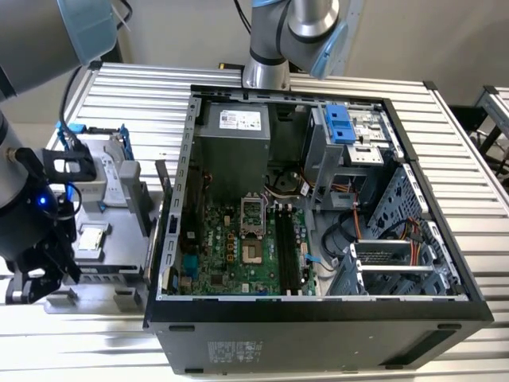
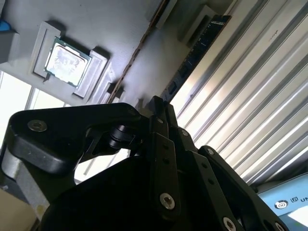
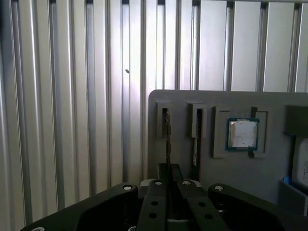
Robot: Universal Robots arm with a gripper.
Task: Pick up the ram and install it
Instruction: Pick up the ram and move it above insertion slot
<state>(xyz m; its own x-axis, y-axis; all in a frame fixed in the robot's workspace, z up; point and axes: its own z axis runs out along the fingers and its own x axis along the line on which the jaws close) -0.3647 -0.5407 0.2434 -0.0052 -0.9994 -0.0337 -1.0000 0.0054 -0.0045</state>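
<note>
Exterior view's left: your gripper [image 1: 33,278] sits low at the grey parts tray [image 1: 119,267]. In the first wrist view its fingers [image 3: 168,173] are pinched together on the ram [image 3: 167,137] — a thin board held on edge, lifted out of its tray slot. Just beside it, a second dark stick [image 3: 197,142], then the square silver chip [image 3: 243,134]. Exterior view's right: the open computer case [image 1: 318,318] — its black memory slots [image 1: 288,251] well apart from the ram.

Plain beige wall [image 1: 175,32] behind. Ribbed aluminium surface [image 1: 135,87], slats glaring under bright light in the second wrist view. Another slatted surface [image 1: 497,103] at the exterior view's right.
</note>
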